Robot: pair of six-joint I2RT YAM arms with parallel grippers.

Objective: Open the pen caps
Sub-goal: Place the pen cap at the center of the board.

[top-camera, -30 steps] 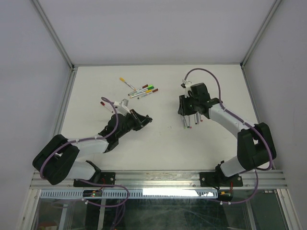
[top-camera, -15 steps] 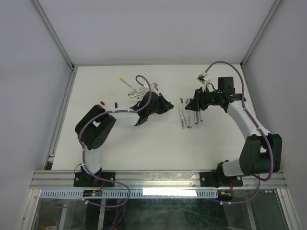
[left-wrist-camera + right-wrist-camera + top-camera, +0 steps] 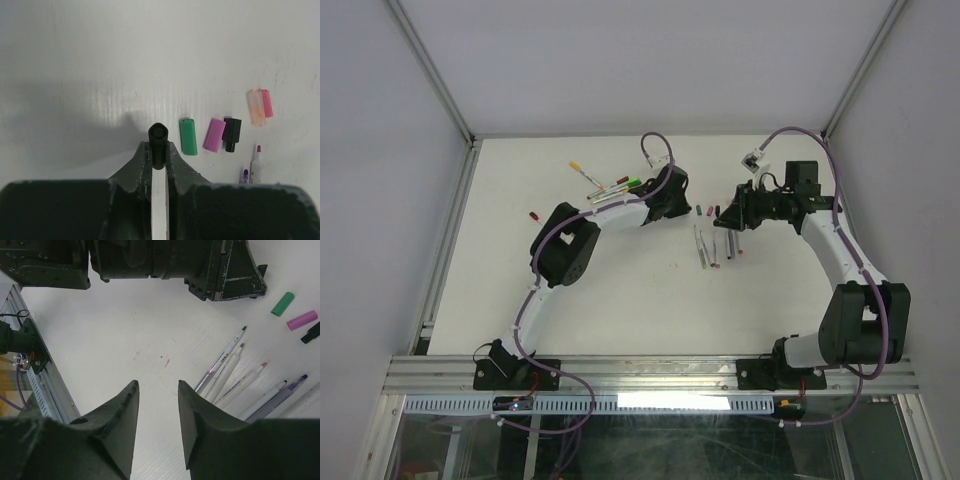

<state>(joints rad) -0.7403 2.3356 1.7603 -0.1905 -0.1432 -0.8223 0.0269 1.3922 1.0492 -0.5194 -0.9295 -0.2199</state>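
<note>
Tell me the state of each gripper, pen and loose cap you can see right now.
left gripper: shut on a loose black cap.
black cap in left gripper: off its pen.
right gripper: open, empty.
green plastic cap: off, lying loose.
magenta plastic cap: off, lying loose.
black plastic cap: off, lying loose.
row of slim pens: uncapped, tips bare.
cluster of colour-tipped pens: apparently capped.

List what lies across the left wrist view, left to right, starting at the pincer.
left pincer shut on a loose black cap → green cap → magenta cap → black cap → pale orange cap → pink cap
</note>
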